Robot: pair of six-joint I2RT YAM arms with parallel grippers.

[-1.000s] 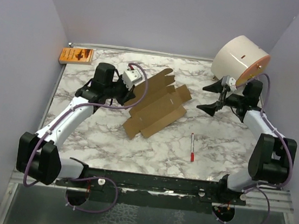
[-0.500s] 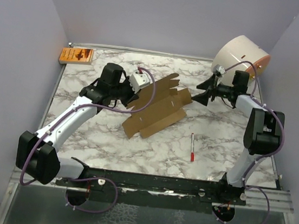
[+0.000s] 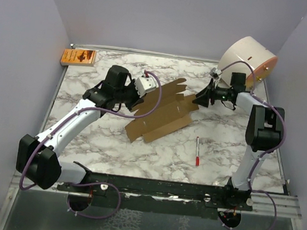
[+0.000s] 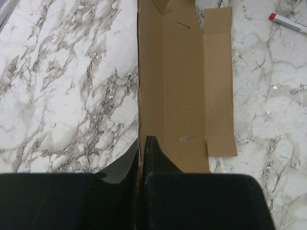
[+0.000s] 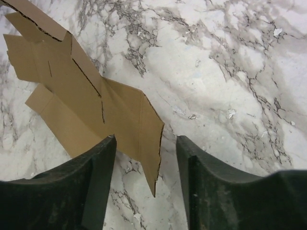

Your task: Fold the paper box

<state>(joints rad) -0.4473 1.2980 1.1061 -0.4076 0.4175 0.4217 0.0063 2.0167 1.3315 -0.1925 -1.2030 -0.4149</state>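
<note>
The paper box (image 3: 162, 113) is a flat brown notched cardboard sheet lying mid-table. My left gripper (image 3: 139, 93) is shut on its left long edge; in the left wrist view the sheet (image 4: 184, 86) stretches away from my closed gripper (image 4: 142, 143). My right gripper (image 3: 199, 98) is open at the sheet's far right end. In the right wrist view a pointed flap of the sheet (image 5: 139, 129) sits between my spread fingers (image 5: 146, 148), touching neither.
A red-and-white pen (image 3: 197, 150) lies on the marble table (image 3: 84, 134) right of the sheet; its tip shows in the left wrist view (image 4: 288, 21). A big white cylinder (image 3: 247, 62) stands at the back right. An orange packet (image 3: 78, 57) lies at the back left.
My right gripper has swung left to the sheet's right end, so the flap now lies between its open fingers. My left gripper has shifted slightly right along the sheet's edge.
</note>
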